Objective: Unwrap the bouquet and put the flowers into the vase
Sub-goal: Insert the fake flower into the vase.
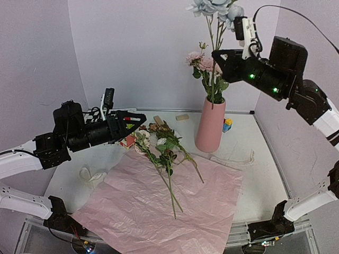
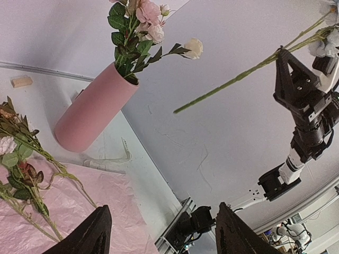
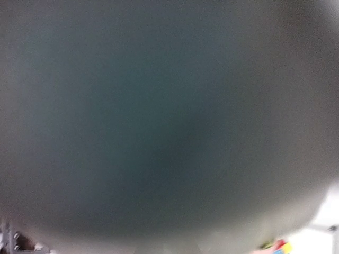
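Nearest the arm bases, a crinkled sheet of pink paper (image 1: 132, 217) lies flat, in front of and left of the vase (image 1: 210, 127). On its far part, left of the vase, lie the loose flowers (image 1: 165, 153), stems toward the near edge. Further left of the vase, a cream ribbon (image 1: 91, 174) sits on the table beside the paper. The left gripper (image 1: 136, 120) hovers just left of the flower heads. The overhead view hardly shows its jaws, but its wrist camera shows both fingers (image 2: 92, 235) spread wide with nothing between them. The vase stands upright, its mouth crowded with pink and cream blooms (image 1: 203, 62). Above it the right gripper (image 1: 216, 55) is clenched on the stem of a blue flower (image 1: 207, 6). From overhead the stem's foot seems to reach the vase's mouth, but the left wrist camera shows it hanging clear of the vase. The right wrist camera gives only dark blur. Behind the vase to the right sit toy blocks (image 1: 227, 125), and behind it to the left a wooden block (image 1: 182, 117).
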